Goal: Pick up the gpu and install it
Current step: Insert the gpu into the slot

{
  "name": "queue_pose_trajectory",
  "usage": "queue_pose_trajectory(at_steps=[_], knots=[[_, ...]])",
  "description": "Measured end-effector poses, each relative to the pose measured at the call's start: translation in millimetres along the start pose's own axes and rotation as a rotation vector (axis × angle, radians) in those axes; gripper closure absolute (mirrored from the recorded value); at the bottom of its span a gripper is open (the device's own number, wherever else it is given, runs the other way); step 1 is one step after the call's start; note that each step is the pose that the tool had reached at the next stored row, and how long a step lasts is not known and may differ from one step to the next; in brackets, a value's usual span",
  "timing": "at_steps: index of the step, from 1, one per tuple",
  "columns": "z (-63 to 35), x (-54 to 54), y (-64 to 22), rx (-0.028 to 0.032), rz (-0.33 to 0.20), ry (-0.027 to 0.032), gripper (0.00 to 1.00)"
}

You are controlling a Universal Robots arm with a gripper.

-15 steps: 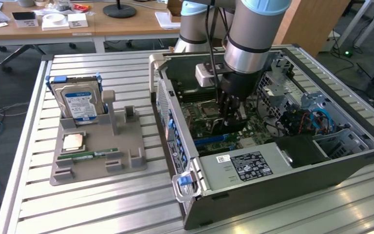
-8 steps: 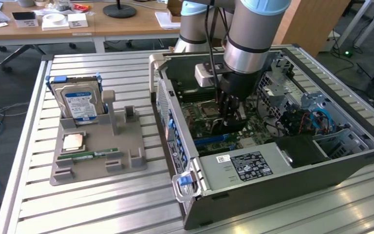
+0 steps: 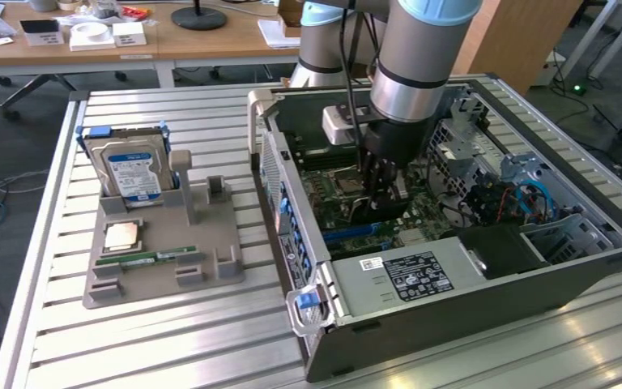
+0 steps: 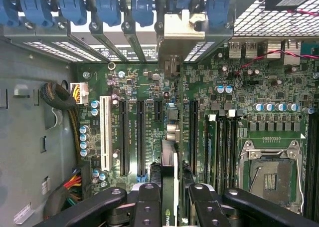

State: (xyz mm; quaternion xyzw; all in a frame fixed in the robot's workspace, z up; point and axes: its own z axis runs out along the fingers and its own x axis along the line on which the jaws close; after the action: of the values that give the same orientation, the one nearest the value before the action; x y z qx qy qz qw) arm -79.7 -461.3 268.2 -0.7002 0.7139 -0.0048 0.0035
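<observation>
The arm is down inside the open computer case (image 3: 452, 300) on the slatted bench (image 3: 181, 348), with the tool (image 3: 381, 196) low over the motherboard (image 4: 149, 87). In the wrist view the tool (image 4: 173, 191) has its black fingers (image 4: 148, 207) clamped on the gpu (image 4: 168, 159). The card stands on edge between them, in line with the long black slots (image 4: 141, 132) (whether it is fully seated, I cannot tell). A silvery bracket (image 4: 182, 26) sits at the rear wall, level with the blue latches (image 4: 107, 7). The processor socket (image 4: 271, 174) lies off to one side. Out on the bench, the grey holder (image 3: 208, 271) carries the blue-labelled hard drive (image 3: 133, 166), a chip (image 3: 124, 235) and a narrow green RAM stick (image 3: 159, 258).
</observation>
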Motion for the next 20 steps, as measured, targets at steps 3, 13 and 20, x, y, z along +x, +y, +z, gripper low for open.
queue_pose_trajectory(at_steps=[3, 13, 20], knots=[[0.0, 0.0, 0.2, 0.0000, 0.000, 0.0000, 0.74], [0.1, 0.0, 2.4, 0.0000, 0.000, -0.0001, 0.74], [0.2, 0.0, 3.6, 0.0001, 0.000, -0.0001, 0.74]])
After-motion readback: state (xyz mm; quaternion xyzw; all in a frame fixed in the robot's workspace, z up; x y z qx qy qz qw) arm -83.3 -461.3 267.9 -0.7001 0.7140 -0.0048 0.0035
